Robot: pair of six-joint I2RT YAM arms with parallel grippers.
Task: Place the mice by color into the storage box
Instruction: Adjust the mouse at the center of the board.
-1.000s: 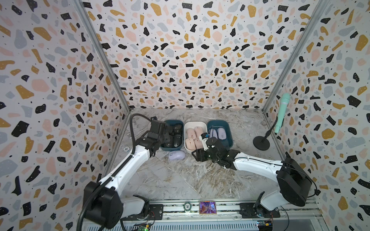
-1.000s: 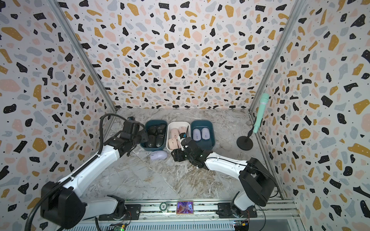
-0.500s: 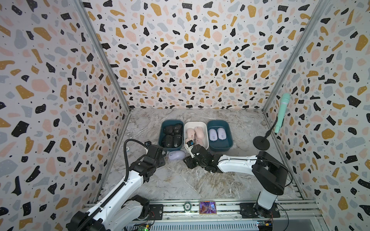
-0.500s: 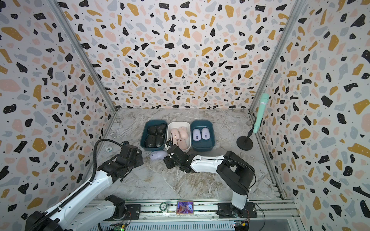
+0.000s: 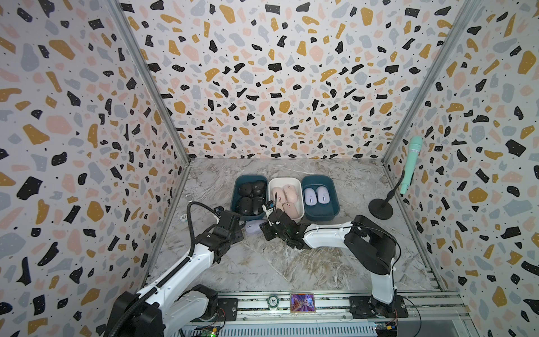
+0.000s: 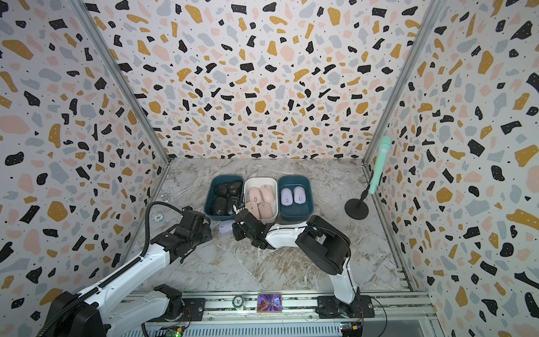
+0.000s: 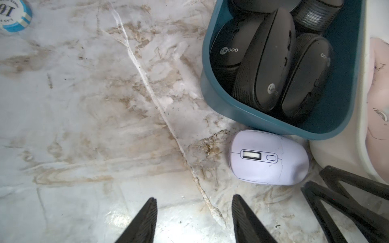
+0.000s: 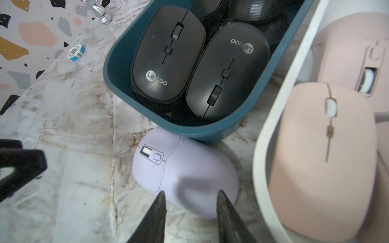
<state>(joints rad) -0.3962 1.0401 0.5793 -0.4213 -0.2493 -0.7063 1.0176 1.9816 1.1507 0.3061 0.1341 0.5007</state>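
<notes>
One lavender mouse (image 5: pixel 253 226) (image 7: pixel 267 157) (image 8: pixel 183 168) lies on the marble floor, against the near wall of the left teal box (image 5: pixel 236 186). That box holds several black mice (image 5: pixel 250 198). The white middle box (image 5: pixel 284 180) holds pink mice (image 5: pixel 285 195), and the right teal box (image 5: pixel 319 178) holds two lavender mice (image 5: pixel 316 195). My right gripper (image 8: pixel 190 192) (image 5: pixel 266 230) is part open, still closing, and empty, its tips over the loose mouse's rear end. My left gripper (image 7: pixel 193 199) (image 5: pixel 238 230) is open over bare floor, just short of the mouse on its other side.
A mint microphone (image 5: pixel 411 163) stands on a black round base (image 5: pixel 380 207) at the right wall. A blue-and-white poker chip (image 5: pixel 183 216) (image 7: pixel 12 16) lies near the left wall. Another chip (image 5: pixel 272 299) and a small picture card (image 5: pixel 302 303) sit on the front rail.
Both arms came away from the boxes and down to the loose lavender mouse, one on each side. The right jaws narrowed on the way.
</notes>
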